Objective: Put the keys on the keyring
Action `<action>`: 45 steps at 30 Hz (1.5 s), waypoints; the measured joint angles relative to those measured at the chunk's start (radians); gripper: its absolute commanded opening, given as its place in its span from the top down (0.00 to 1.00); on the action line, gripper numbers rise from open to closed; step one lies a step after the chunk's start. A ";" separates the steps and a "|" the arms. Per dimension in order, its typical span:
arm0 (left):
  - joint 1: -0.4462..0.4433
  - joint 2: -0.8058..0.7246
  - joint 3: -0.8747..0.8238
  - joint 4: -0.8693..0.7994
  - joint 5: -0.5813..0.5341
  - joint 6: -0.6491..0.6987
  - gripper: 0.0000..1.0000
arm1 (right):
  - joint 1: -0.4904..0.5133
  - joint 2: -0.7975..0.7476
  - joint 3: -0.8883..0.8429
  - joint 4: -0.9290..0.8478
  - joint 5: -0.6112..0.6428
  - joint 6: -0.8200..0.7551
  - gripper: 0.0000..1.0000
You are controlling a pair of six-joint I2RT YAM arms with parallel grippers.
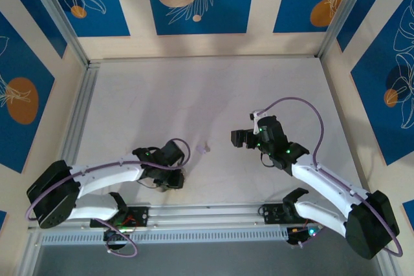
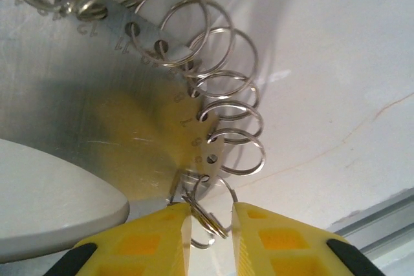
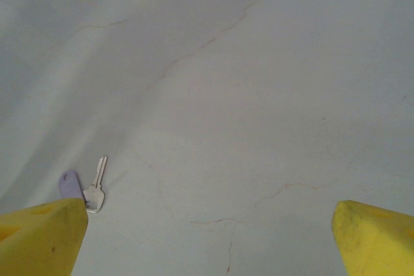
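Looks like the key pick-up is being set up: the keyring is at the left gripper's fingertips, the right gripper is spread wide beside the loose keys on the table, which probably need to be straddled and nipped next.

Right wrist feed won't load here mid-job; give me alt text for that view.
A small silver key lies flat on the white table beside a lilac piece, just off one yellow fingertip of the open right gripper. The other fingertip sits at the opposite bottom corner.
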 measured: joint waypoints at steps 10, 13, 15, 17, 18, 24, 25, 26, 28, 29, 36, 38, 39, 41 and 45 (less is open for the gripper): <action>0.153 -0.081 0.091 0.046 0.027 0.105 0.70 | 0.000 0.032 -0.029 0.159 -0.135 -0.098 0.02; 0.212 -0.063 0.110 0.032 0.028 0.160 0.66 | 0.000 0.082 -0.029 0.204 -0.193 -0.117 0.01; 0.241 -0.045 0.119 0.017 0.027 0.195 0.63 | 0.002 0.118 -0.029 0.234 -0.234 -0.121 0.00; 0.255 -0.026 0.129 -0.001 0.023 0.228 0.61 | 0.007 0.153 -0.029 0.256 -0.264 -0.120 0.00; 0.259 -0.014 0.134 -0.005 0.022 0.242 0.60 | 0.009 0.172 -0.029 0.267 -0.279 -0.120 0.00; 0.261 0.033 0.144 -0.016 0.025 0.293 0.56 | 0.014 0.251 -0.029 0.328 -0.340 -0.116 0.00; 0.261 0.034 0.144 -0.018 0.027 0.296 0.55 | 0.015 0.257 -0.029 0.335 -0.345 -0.113 0.00; 0.260 0.034 0.144 -0.022 0.028 0.300 0.54 | 0.018 0.261 -0.029 0.340 -0.350 -0.110 0.00; 0.254 0.034 0.144 -0.032 0.031 0.306 0.50 | 0.023 0.260 -0.029 0.346 -0.354 -0.102 0.00; 0.244 0.032 0.144 -0.043 0.034 0.307 0.48 | 0.027 0.256 -0.030 0.347 -0.354 -0.097 0.00; 0.060 -0.019 0.129 -0.136 0.035 0.246 0.54 | 0.060 0.102 -0.102 0.288 -0.351 -0.056 0.00; 0.023 -0.024 0.100 -0.143 0.032 0.213 0.57 | 0.067 0.067 -0.121 0.267 -0.350 -0.047 0.00; 0.009 -0.029 0.084 -0.153 0.027 0.196 0.58 | 0.070 0.053 -0.128 0.255 -0.349 -0.041 0.01; -0.013 -0.044 0.065 -0.178 0.018 0.167 0.61 | 0.074 0.044 -0.129 0.244 -0.343 -0.037 0.01; -0.061 -0.054 0.063 -0.191 -0.010 0.129 0.64 | 0.074 0.044 -0.130 0.245 -0.339 -0.035 0.00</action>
